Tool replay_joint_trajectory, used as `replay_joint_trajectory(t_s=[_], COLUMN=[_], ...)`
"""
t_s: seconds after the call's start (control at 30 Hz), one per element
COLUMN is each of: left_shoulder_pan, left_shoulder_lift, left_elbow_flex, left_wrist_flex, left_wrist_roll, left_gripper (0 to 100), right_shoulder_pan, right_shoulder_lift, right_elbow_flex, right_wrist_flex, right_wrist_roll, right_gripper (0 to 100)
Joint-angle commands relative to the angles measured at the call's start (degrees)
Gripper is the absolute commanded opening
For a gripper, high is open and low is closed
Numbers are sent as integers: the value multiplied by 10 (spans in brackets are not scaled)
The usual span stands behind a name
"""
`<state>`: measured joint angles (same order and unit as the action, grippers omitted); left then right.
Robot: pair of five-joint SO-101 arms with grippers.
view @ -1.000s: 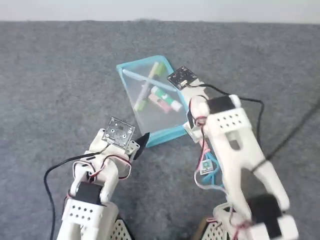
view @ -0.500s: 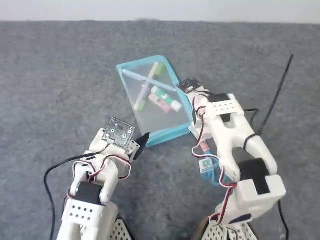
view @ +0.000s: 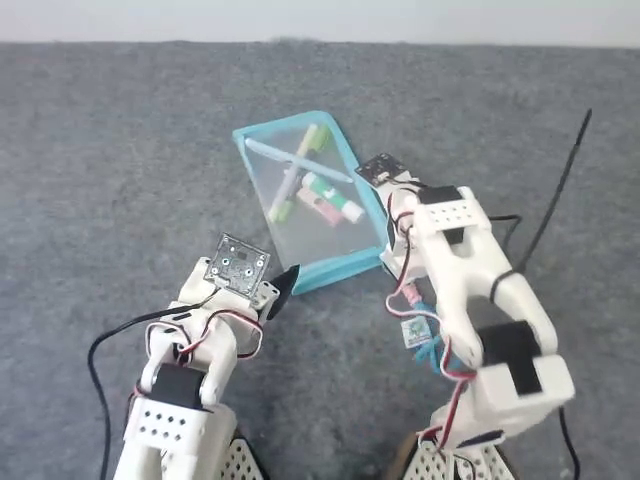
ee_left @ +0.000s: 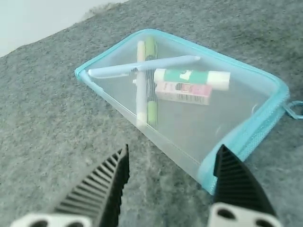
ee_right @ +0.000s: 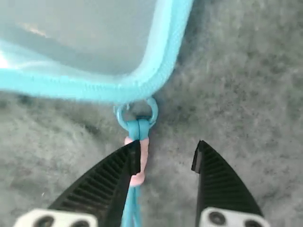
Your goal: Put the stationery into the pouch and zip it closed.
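Note:
A translucent pouch (view: pixel 300 195) with a teal border lies flat on the grey carpet. Inside it are pens (ee_left: pixel 142 78), a glue stick (ee_left: pixel 191 76) and a pink eraser (ee_left: pixel 182 92). The zipper pull ring (ee_right: pixel 137 115) sits at the pouch's near right corner (ee_right: pixel 158 71), with a teal and pink cord (ee_right: pixel 137 161) trailing from it. My right gripper (ee_right: pixel 165 151) stands open just short of that ring, the cord lying against one finger. My left gripper (ee_left: pixel 168 182) is open near the pouch's near edge, with one dark fingertip (view: pixel 283 280) close to the teal border.
Grey carpet (view: pixel 120 150) covers the whole table, with bare room to the left of the pouch and beyond it. A black cable (view: pixel 555 215) runs off to the right of the right arm (view: pixel 455 250). A pale wall runs along the far edge.
The right arm has drawn back from the pouch's right edge toward its near right corner and folded lower. The left arm and the pouch have stayed still.

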<state>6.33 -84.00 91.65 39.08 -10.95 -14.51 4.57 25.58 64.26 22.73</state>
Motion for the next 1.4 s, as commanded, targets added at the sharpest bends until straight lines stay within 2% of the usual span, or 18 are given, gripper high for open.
replay_joint_trajectory(t_s=[0.0,0.2,0.53,0.77,0.93,1.1,1.2,1.37], left_shoulder_pan=[0,0,0,0,0,0,0,0], left_shoulder_lift=[-2,-2,-2,-2,-2,-2,-2,-2], left_elbow_flex=[-15,-15,-14,-14,-14,-14,-14,-14], left_wrist_flex=[-6,-6,-5,-5,-5,-5,-5,-5], left_wrist_roll=[4,4,4,4,4,4,4,4], left_gripper=[269,269,269,269,269,269,268,268], right_shoulder_pan=[-12,-57,-58,-50,-32,-32,-31,-36], right_shoulder_lift=[-105,-169,-51,-21,-11,-20,-69,-234], right_elbow_flex=[47,131,137,110,106,104,82,75], right_wrist_flex=[5,-23,-133,-109,-108,-97,-50,20], right_wrist_roll=[6,4,4,4,4,4,-20,-69], right_gripper=[191,193,191,186,0,8,6,6])
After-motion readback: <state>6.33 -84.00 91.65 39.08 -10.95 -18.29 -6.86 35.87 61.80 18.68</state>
